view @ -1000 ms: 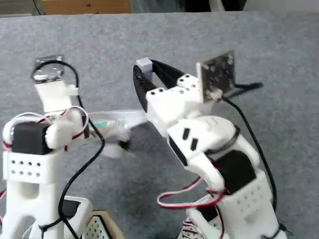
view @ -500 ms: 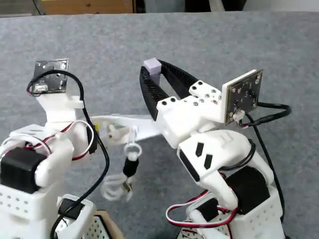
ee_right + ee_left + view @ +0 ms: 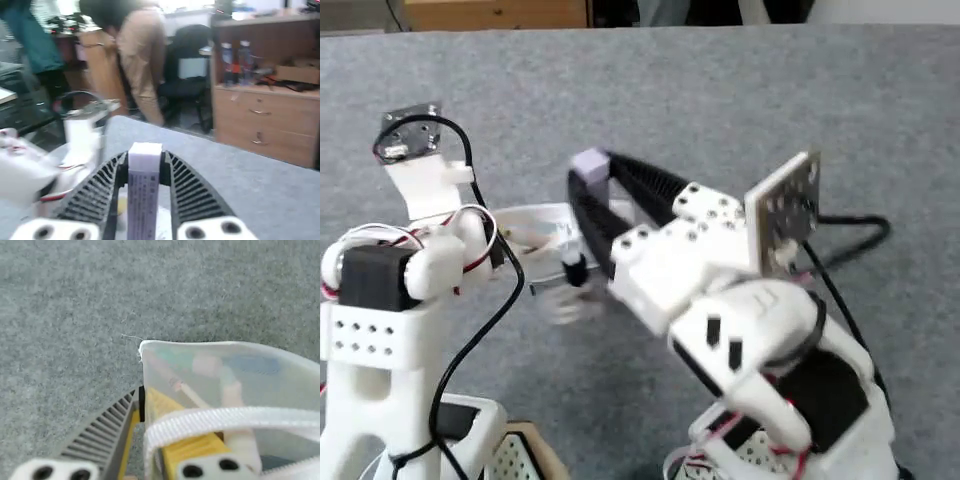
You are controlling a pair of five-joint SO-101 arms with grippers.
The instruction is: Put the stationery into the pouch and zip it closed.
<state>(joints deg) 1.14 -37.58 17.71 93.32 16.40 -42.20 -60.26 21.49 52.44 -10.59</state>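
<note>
Looking down from the high view, the right gripper [image 3: 588, 175] has its black ribbed fingers [image 3: 640, 180] clamped narrow around a pale lilac eraser [image 3: 587, 161], a small block standing upright between the tips with a printed sleeve round its lower part. It sits up off the grey felt table [image 3: 770, 100], just beside the far end of the pouch [image 3: 532, 222], though I honestly can't tell how high above it. The pouch itself is a clear, whitish one, stretched out sideways between the two arms, with one end tucked in at the left arm. From the left wrist view the left gripper [image 3: 141, 401] looks pinched shut on the pouch's corner, grey ribbed finger [image 3: 100, 425] on one side and a yellow part on the other, seen partly through the plastic. You can make out a few bits already inside: something greenish, something blue, and a white stick-like piece. The white zip tape [image 3: 225, 416] runs across the top, and a second strip shows apart from it lower down, so the mouth looks open. Under the pouch there's a dark little dangly thing [image 3: 574, 268], too smeared to say what. Behind the eraser in the right wrist view is a wooden cabinet [image 3: 260, 125] with a couple of bottles [image 3: 236, 56] on it.
</note>
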